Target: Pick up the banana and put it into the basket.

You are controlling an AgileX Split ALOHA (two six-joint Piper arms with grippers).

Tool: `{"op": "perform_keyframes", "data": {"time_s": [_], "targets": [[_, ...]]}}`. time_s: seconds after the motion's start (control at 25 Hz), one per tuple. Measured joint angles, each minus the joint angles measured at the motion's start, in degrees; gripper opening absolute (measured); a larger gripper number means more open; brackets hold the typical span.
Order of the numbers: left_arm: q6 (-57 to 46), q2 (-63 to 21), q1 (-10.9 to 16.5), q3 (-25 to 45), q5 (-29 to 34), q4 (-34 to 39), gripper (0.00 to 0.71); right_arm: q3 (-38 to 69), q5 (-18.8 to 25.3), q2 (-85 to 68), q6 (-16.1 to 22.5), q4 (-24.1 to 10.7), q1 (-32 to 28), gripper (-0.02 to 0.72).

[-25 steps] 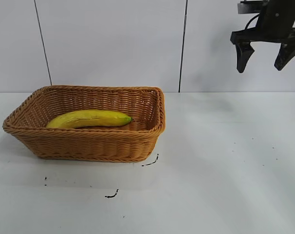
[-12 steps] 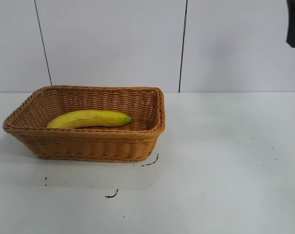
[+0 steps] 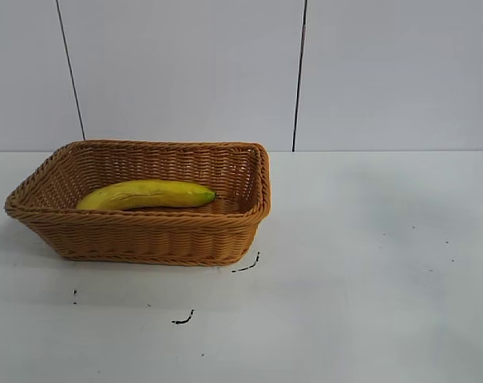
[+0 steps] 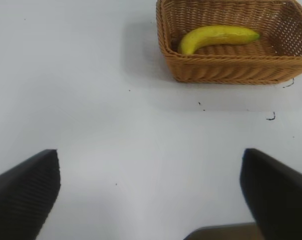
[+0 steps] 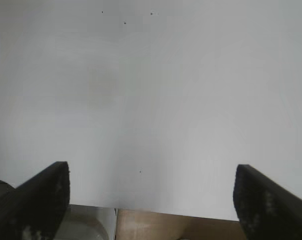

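On the left of the white table [image 3: 369, 263], the basket [image 3: 145, 235] holds the banana [image 3: 145, 194] lying lengthwise inside. Black marks [image 3: 183, 320] dot the surface before it; pale wall panels [image 3: 185, 72] stand behind. The left gripper [image 4: 151, 195] and right gripper [image 5: 151, 200] hang spread apart, empty.

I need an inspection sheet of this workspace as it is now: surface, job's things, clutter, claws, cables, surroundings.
Surface: white table, with a few small dark marks in front of the basket.
Job's things: banana lies lengthwise inside the wicker basket; the basket stands upright on the left part of the table.
Clutter: nothing seen.
Claws: left claw open, holding nothing, above bare table some way from the basket; right claw open, holding nothing, above bare table. Neither shows in the exterior view.
Cables: nothing seen.
Surroundings: white panelled wall with dark vertical seams behind the table.
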Motion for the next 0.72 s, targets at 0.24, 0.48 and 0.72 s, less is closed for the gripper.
{"op": "perform_keyframes", "data": {"time_s": [0.24,0.48,0.72], "targets": [[0.00,0.00,0.00,0.00,0.00,0.00,0.695,12.66,-2.20,-19.76,0.00,0.31,0.00,0.634],[0.00,0.00,0.00,0.00,0.00,0.00,0.695,14.22,-3.82,-33.73,0.00,0.37,0.00,0.633],[0.00,0.00,0.00,0.00,0.00,0.00,0.695,14.26,-3.98,-42.61,0.00,0.49,0.00,0.633]]}}
